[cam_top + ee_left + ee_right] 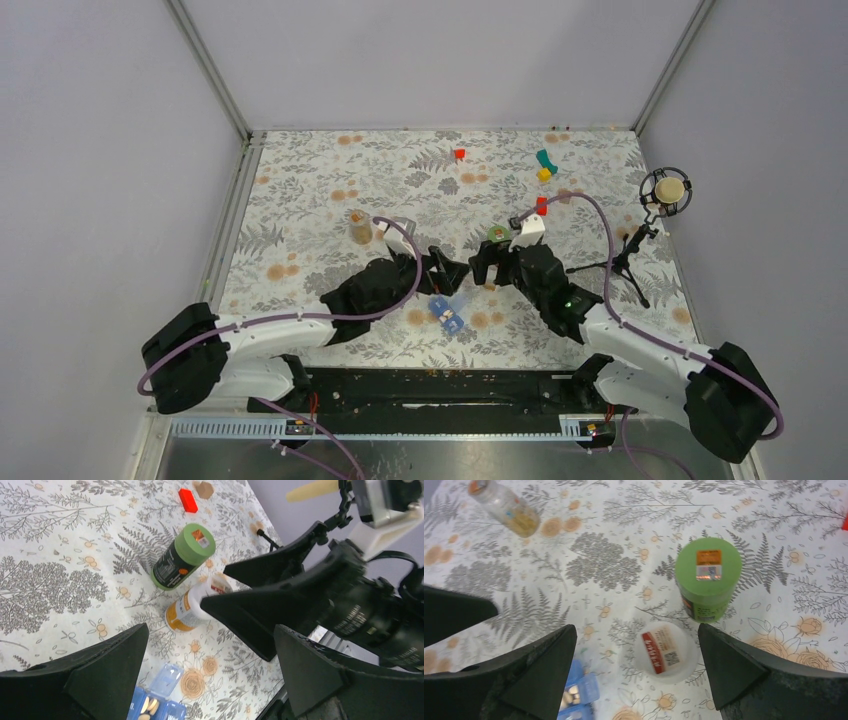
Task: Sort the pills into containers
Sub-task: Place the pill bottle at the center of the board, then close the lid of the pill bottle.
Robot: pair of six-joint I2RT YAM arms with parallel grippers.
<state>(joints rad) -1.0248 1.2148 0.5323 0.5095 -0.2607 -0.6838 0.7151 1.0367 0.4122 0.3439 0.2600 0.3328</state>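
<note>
The blue pill box [446,314] lies on the floral table, one lid open, with pale pills [148,706] in a compartment. It also shows in the right wrist view [578,694]. A white-capped orange bottle [665,651] stands upright beside a green bottle [708,577]; both show in the left wrist view, the white-capped [186,612] and the green [182,557]. My right gripper [636,628] is open, hovering over the white-capped bottle. My left gripper [211,628] is open and empty, just above and beyond the pill box. The two grippers, left [452,272] and right [482,268], nearly meet.
A clear bottle with a tan cap [360,228] stands to the left. Red blocks [459,154] [541,205] and a teal and yellow block [545,163] lie further back. A microphone on a tripod [665,190] stands at the right. Walls enclose the table.
</note>
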